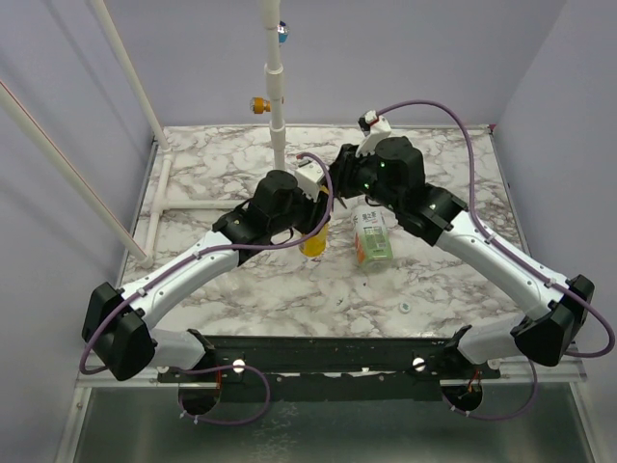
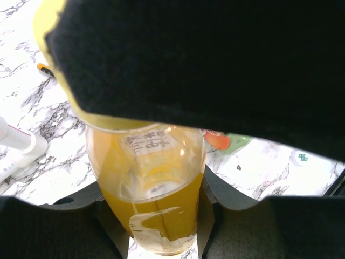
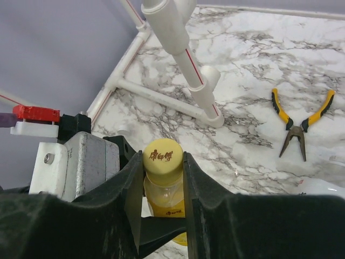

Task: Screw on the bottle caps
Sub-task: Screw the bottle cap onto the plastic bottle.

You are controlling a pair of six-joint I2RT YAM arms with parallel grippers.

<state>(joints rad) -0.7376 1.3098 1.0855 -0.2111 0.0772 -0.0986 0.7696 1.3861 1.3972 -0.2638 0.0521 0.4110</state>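
Top external: two bottles, two caps are counted. The yellow bottle (image 1: pixel 314 241) is clamped by the left gripper (image 2: pixel 159 216), its yellow cap (image 3: pixel 163 154) by the right gripper (image 3: pixel 163 164); clear bottle (image 1: pixel 372 239) and whitish cap (image 1: pixel 405 307) are laid on the table (image 1: pixel 251 289).

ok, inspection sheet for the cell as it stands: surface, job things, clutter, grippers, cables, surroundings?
Surface: marble table, no spills seen.
Job's things: yellow bottle upright, yellow cap on its neck; clear bottle lying beside it, neck hidden by the right arm; whitish cap loose on the table.
Clutter: pliers lying open on the table.
Grippers: left gripper shut on the yellow bottle's body; right gripper shut on the yellow cap.
Cables: purple cables looped along both arms, no snag seen.
Surroundings: white pipe frame, lilac walls.
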